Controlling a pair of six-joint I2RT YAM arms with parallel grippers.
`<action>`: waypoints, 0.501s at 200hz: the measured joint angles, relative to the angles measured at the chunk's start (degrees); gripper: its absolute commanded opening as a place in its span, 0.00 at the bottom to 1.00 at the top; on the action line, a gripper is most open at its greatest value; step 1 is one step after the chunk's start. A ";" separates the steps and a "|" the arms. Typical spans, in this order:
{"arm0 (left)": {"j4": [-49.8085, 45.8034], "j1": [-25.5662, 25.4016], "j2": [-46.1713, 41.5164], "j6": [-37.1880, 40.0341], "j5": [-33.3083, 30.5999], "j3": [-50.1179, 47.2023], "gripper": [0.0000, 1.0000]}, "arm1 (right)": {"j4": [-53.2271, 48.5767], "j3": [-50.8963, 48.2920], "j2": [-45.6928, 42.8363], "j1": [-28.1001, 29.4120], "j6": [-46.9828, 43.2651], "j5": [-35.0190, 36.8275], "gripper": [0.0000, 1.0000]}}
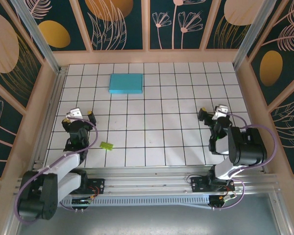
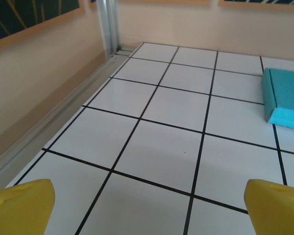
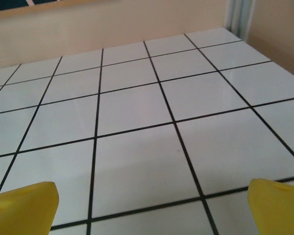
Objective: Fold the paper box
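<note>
- One paper box [image 1: 126, 83] lies flat on the white tiled table [image 1: 186, 98]. It is a turquoise rectangle, folded shut, in the far left-of-centre part of the table, near the back wall.
- The box is the only container in view. It is closed, so whether it holds anything cannot be told, and nothing rests on top of it.
- In the left wrist view, one corner of the box [image 2: 286, 100] shows at the right edge, with its low side wall visible.
- One small lime-green scrap [image 1: 107, 145] lies on the tiles near the front left, well apart from the box.
- There are two arms, one at each front corner of the table.
- The left gripper [image 1: 80, 114] sits near the left edge, beside the scrap but not touching it. Its two yellow fingers [image 2: 19, 205] are spread wide over bare tile and hold nothing.
- The right gripper [image 1: 213, 112] sits near the right edge, well apart from the box. Its two yellow fingers [image 3: 22, 203] are also spread wide over bare tile and hold nothing.
</note>
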 measured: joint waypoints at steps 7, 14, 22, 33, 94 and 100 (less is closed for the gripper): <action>2.60 0.00 2.03 0.81 0.79 -0.22 0.99 | 1.33 -0.70 0.07 -0.17 0.39 -0.90 0.99; 5.18 0.00 4.17 1.40 1.77 -0.31 0.99 | 1.97 -0.72 0.15 -0.15 0.52 -1.68 0.99; 8.46 0.04 6.97 2.03 2.78 -0.33 0.99 | 2.73 -0.50 0.20 -0.13 0.61 -2.47 0.99; 12.02 0.17 10.49 2.75 4.11 -0.13 0.99 | 3.41 -0.15 0.20 -0.09 0.72 -3.21 0.99; 26.29 6.82 25.16 4.52 13.09 4.07 0.99 | 5.42 -0.04 0.20 -0.09 1.03 -3.91 0.99; 27.12 7.72 25.44 4.44 13.88 3.45 0.99 | 5.42 -0.04 0.20 -0.09 1.03 -3.91 0.99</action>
